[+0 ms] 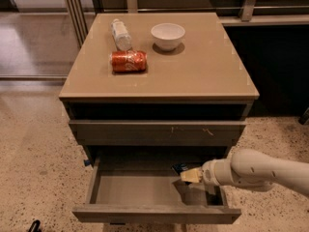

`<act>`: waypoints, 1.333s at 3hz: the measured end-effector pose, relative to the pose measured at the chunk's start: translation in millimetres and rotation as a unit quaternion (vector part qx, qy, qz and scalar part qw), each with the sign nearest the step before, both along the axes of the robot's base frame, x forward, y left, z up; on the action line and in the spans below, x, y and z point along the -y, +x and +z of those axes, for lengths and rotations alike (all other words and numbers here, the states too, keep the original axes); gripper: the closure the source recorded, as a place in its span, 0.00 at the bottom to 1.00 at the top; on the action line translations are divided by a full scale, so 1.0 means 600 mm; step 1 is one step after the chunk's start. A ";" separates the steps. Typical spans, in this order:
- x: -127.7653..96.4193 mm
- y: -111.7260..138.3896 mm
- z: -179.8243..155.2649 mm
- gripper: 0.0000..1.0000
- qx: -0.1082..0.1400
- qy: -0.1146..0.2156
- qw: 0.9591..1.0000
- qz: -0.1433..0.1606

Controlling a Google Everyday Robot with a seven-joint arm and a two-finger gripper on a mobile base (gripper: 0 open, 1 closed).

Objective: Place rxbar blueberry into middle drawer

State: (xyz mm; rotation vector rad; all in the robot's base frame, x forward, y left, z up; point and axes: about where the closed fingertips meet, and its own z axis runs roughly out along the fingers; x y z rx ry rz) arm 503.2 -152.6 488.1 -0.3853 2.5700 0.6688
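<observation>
Reaching in from the right, the cream two-finger gripper [189, 175] hangs over the right rear of the open, wide grey-taupe middle drawer [135, 188], clamped on the small dark navy rxbar blueberry [179, 168], which juts from its tip above the drawer floor.
</observation>
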 end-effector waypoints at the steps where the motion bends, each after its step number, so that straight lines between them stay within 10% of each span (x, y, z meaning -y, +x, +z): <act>1: -0.052 0.020 -0.074 1.00 -0.027 -0.008 0.999 0.027; 2: -0.066 0.031 -0.115 1.00 -0.039 -0.020 0.999 0.030; 4: -0.068 0.031 -0.116 0.50 -0.040 -0.020 0.999 0.031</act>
